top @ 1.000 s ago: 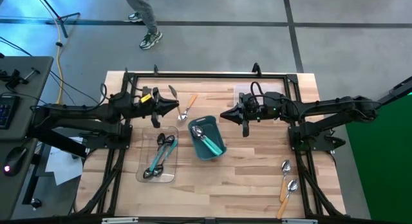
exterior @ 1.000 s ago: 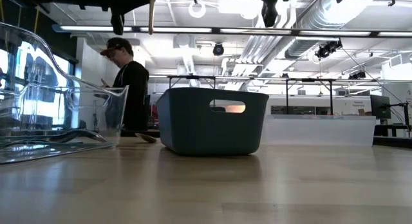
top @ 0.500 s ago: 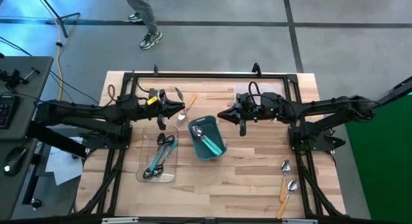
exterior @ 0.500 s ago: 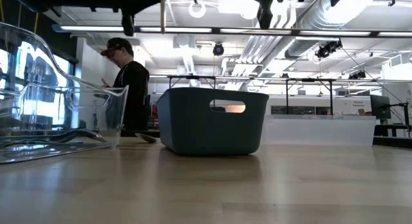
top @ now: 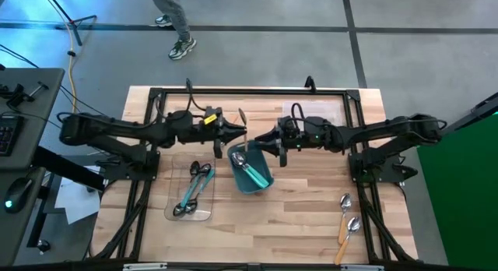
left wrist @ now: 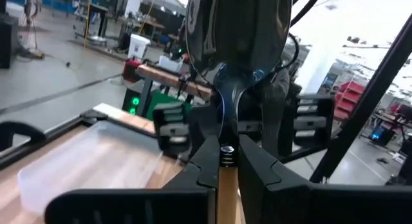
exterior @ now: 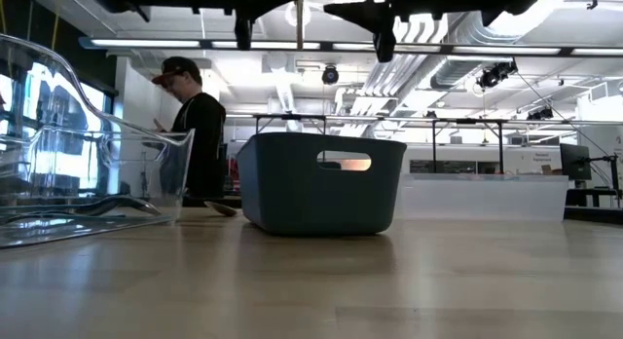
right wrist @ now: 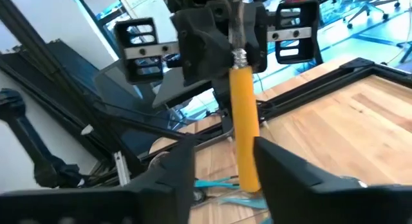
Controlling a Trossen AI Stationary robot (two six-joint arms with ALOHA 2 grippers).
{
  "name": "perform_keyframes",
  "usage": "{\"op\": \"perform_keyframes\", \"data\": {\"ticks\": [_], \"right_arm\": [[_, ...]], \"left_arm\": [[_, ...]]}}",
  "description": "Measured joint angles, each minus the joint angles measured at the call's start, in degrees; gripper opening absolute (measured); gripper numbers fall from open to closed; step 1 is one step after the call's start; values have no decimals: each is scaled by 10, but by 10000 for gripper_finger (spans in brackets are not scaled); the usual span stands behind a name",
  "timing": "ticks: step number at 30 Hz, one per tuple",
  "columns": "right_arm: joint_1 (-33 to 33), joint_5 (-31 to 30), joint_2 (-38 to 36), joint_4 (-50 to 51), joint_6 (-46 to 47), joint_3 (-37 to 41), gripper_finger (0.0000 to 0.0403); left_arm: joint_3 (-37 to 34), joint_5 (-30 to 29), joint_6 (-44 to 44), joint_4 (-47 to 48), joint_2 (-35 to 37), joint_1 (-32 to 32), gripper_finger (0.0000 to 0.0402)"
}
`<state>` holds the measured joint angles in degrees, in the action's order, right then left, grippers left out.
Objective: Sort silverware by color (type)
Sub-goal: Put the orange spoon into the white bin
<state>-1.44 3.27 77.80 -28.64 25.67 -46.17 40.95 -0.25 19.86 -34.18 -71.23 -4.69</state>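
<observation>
Spoon point(right wrist: 244, 121) w/ orange handle clenched in left claw point(top: 237, 135), handle sits just short of parted right claw point(top: 253, 143) fingers.

Both arms have swung inward and now meet above the bin point(top: 250, 168). The left gripper point(top: 240, 133) has carried the orange spoon point(top: 242, 124) from the worktop's left rear toward the middle. The right gripper point(top: 255, 143) has moved left to it, and its fingers point(right wrist: 293, 172), shut before, now stand apart just short of the orange handle.
</observation>
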Motion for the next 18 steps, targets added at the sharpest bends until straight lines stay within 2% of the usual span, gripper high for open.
{"op": "perform_keyframes", "data": {"ticks": [4,7,12,18], "right_arm": [[0,-3,2,-1,0,0,197],[0,-3,4,1,-1,0,220],[0,0,4,-4,-2,0,226],[0,3,4,-3,-1,0,226]], "left_arm": [[8,17,0,-32,-22,0,13],[11,31,18,-72,-45,0,13],[11,33,29,-137,-90,3,13],[21,32,39,-153,-122,11,13]]}}
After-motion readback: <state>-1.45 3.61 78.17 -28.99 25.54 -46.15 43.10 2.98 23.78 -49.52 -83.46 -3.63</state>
